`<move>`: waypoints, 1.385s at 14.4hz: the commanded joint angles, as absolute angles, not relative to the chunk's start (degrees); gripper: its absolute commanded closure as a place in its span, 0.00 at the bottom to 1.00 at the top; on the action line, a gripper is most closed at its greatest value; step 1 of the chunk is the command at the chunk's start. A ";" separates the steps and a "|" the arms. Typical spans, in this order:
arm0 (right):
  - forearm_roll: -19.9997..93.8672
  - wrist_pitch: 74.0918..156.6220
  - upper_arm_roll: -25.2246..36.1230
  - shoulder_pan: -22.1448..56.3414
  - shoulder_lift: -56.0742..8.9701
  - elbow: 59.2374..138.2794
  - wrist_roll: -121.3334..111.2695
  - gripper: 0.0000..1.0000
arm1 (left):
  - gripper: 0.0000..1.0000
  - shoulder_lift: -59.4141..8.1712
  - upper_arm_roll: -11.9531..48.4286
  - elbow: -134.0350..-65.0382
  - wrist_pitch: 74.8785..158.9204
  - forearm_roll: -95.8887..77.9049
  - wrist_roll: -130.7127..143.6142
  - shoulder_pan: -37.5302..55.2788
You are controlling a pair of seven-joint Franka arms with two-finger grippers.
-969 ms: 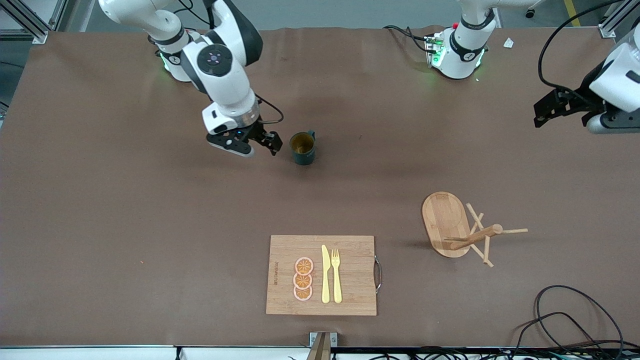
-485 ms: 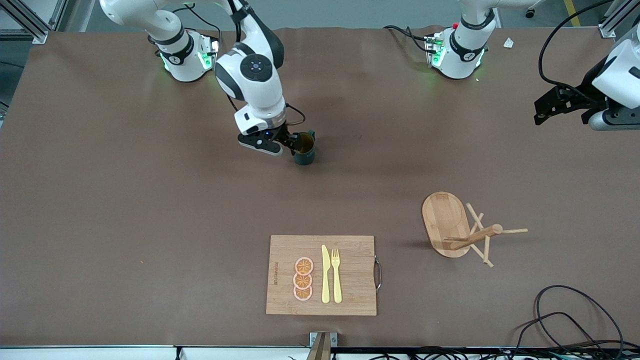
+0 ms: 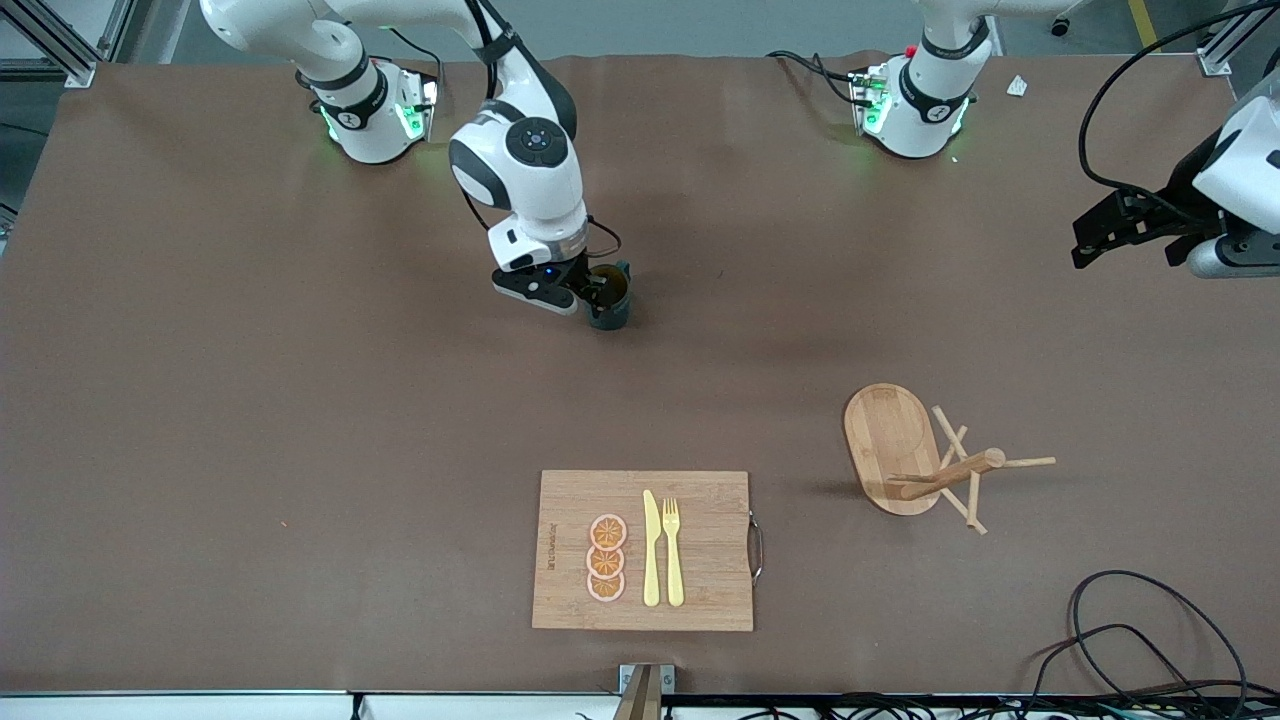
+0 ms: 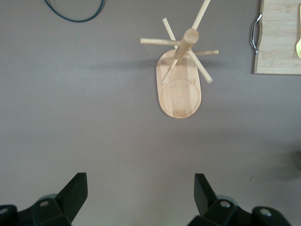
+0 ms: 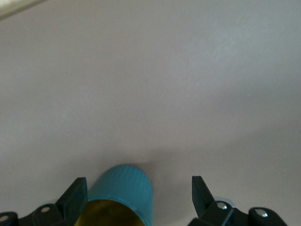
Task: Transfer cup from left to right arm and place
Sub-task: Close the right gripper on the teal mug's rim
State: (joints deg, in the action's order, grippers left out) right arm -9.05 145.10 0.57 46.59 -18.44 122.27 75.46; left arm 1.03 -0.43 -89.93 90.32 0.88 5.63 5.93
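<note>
The cup (image 3: 609, 296) is seen upright on the table (image 3: 250, 400), between the two bases' ends and farther from the front camera than the board (image 3: 700, 550). Its handle is shown only in the front view; only the right wrist view shows the ribbed teal wall and yellow inside from close by (image 5: 121, 200). There the cup is seen between the spread fingers (image 5: 75, 197), close against one and well apart from the other, with no grip shown. In the front view the right gripper (image 3: 590, 292) is set low at the cup, its jaws open and partly hiding the rim. The left gripper (image 3: 1095, 232) is held in the air over the left arm's end of the table, waiting, with jaws open and nothing held. The rack (image 4: 181, 70) is shown from above in the left wrist view, its pegs radiating; the front view shows it (image 3: 915, 455) near the board. On the board lie orange slices (image 3: 606, 558), a knife (image 3: 651, 550) and a fork (image 3: 672, 552).
</note>
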 commanded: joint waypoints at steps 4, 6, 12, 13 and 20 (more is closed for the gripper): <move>-10.72 145.99 1.23 48.43 -18.63 122.87 77.87 0.02 | 0.00 -0.09 -0.70 -87.10 91.32 0.00 5.80 5.89; -10.72 145.20 1.32 47.82 -17.85 122.96 77.17 0.02 | 0.00 -1.23 -0.62 -85.88 91.32 0.52 6.06 6.41; -12.74 145.90 1.41 47.73 -16.35 125.86 77.17 0.01 | 0.00 -1.23 -0.70 -85.43 91.32 0.35 5.80 6.06; -12.66 145.38 1.41 47.46 -15.56 125.86 76.99 0.01 | 0.00 -1.23 -0.70 -85.43 91.32 0.18 5.89 6.06; -12.66 144.14 1.32 47.72 -14.06 126.73 77.25 0.01 | 0.00 -1.23 -0.62 -85.52 90.79 0.00 5.98 5.98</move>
State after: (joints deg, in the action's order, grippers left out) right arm -11.21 144.02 1.52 47.61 -16.17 124.05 76.05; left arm -0.64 -0.43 -86.94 91.59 0.88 5.76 6.02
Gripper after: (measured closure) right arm 0.004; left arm 0.000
